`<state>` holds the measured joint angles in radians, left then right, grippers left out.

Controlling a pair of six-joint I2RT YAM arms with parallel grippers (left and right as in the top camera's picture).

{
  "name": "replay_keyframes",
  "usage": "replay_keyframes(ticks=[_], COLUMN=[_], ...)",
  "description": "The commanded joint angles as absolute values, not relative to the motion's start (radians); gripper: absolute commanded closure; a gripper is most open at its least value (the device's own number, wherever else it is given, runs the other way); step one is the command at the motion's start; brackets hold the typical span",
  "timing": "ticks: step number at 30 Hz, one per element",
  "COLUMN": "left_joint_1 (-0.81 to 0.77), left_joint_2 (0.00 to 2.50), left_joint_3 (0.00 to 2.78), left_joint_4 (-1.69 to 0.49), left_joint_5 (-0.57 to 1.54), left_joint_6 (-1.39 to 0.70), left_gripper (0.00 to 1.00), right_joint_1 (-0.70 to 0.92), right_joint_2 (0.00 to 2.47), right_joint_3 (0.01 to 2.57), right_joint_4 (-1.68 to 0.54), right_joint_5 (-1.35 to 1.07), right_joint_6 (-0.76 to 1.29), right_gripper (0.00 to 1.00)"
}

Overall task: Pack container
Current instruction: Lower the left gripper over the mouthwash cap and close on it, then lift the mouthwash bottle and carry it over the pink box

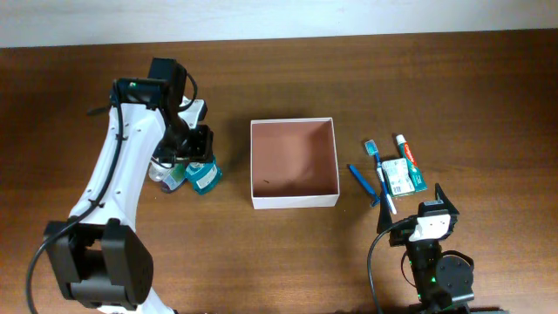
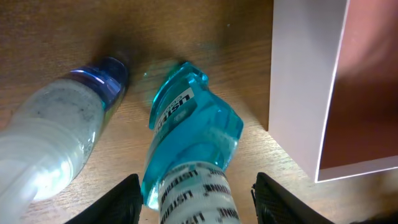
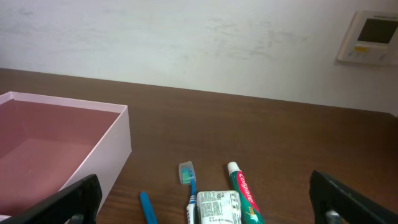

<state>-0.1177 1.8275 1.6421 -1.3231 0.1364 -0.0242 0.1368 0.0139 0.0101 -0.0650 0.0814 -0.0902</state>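
The container point(image 1: 294, 197) is a square white-walled box with a reddish-brown inside at the table's middle; it also shows in the left wrist view point(image 2: 298, 93) and the right wrist view point(image 3: 115, 140). It holds nothing. My left gripper point(image 1: 193, 161) is open, its fingers either side of a blue mouthwash bottle point(image 2: 189, 143) standing left of the box. A clear and blue bottle stands beside it. My right gripper point(image 1: 432, 209) is open and empty at the front right, in front of a toothpaste tube point(image 3: 244, 193), a toothbrush point(image 3: 189, 186), a white packet point(image 3: 214, 208) and a blue stick point(image 3: 149, 208).
A white wall stands behind the table's far edge, with a wall panel point(image 3: 368, 37) at the right. The toiletries on the right lie close together between the box and my right gripper.
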Motion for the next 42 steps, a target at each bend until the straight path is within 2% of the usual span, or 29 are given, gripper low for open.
replay_keyframes(ticks=[1, 5, 10, 32, 42], left_joint_1=[-0.117, -0.115, -0.115, -0.115, -0.127], left_joint_2=[1.836, 1.836, 1.836, 1.836, 1.793], left_joint_3=[1.615, 1.615, 1.615, 1.660, 1.802], left_joint_4=[-1.312, -1.308, -1.306, -1.309, -1.362], left_joint_5=[0.126, 0.125, 0.125, 0.085, 0.085], left_joint_6=[-0.035, -0.035, -0.034, -0.035, -0.039], left_gripper=[0.42, 0.44, 0.60, 0.87, 0.88], right_joint_1=[0.128, 0.128, 0.128, 0.128, 0.128], right_joint_2=[0.006, 0.006, 0.006, 0.006, 0.006], right_joint_3=[0.006, 0.006, 0.006, 0.006, 0.006], right_joint_4=[-0.073, -0.073, -0.073, -0.073, -0.073], right_joint_5=[0.090, 0.090, 0.090, 0.090, 0.090], right_joint_6=[-0.097, -0.097, -0.097, -0.097, -0.097], right_gripper=[0.02, 0.02, 0.02, 0.02, 0.02])
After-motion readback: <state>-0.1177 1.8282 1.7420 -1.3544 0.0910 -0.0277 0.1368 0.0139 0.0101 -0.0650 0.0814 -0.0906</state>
